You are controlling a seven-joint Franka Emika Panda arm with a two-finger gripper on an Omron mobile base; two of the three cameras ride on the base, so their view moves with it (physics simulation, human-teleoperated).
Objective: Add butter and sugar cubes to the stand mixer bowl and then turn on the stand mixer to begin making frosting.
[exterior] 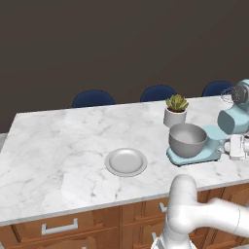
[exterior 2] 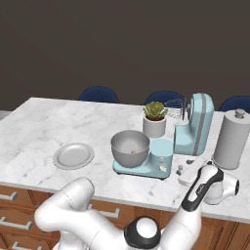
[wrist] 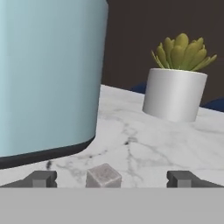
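White marble island counter [exterior 2: 44, 122]: light blue stand mixer [exterior 2: 195, 128], head tilted back so its deep grey metal bowl [exterior 2: 130, 148] stands open for filling. Two-finger gripper [wrist: 112, 178], jaws wide, low beside the mixer base, straddling a small grey sugar cube [wrist: 103, 176], apparently for pickup; butter location cannot be told.

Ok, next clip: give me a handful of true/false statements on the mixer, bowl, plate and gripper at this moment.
1. The stand mixer's head is tilted back, whisk clear of the stand mixer bowl. True.
2. The grey plate holds a butter bar. False: it is bare.
3. The gripper is shut on a sugar cube. False: its fingers stand wide apart, with a small grey cube lying between them on the marble counter.
4. A potted succulent stands behind the bowl. True.
5. The bowl sits off the mixer's base. False: it sits on the base.
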